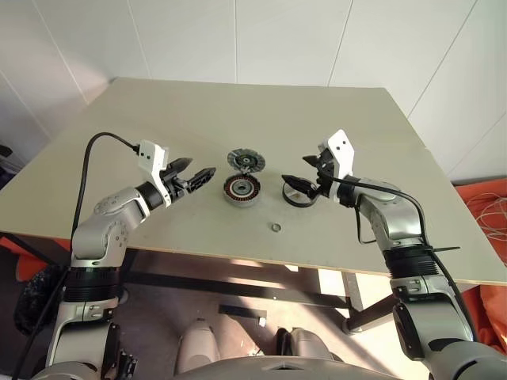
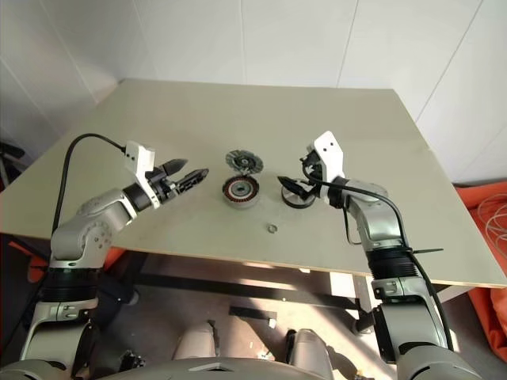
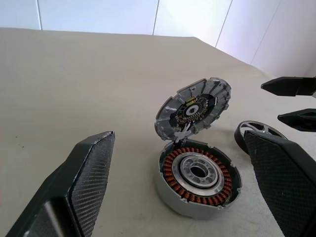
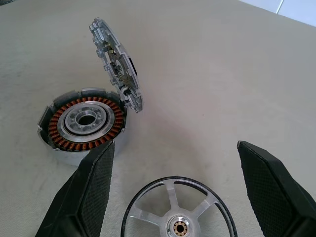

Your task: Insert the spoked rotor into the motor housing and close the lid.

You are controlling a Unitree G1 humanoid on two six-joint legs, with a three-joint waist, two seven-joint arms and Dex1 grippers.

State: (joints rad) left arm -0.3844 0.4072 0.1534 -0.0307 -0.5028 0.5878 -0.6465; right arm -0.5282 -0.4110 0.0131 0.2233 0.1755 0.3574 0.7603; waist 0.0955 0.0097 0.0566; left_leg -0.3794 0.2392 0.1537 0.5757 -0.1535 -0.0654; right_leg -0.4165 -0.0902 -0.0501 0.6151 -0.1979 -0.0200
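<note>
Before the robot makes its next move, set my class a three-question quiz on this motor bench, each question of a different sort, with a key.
1. True or false: the lid stands propped open at the edge of the housing.
2. Which gripper hovers over the rotor? A) left B) right
3. Fill in: the small ring lies on the table, nearer the robot than the ____.

Key
1. True; the copper windings are uncovered.
2. B; its open fingers straddle the rotor without touching it.
3. Housing.

Open right gripper (image 2: 295,184) over spoked rotor (image 2: 299,196)
</note>
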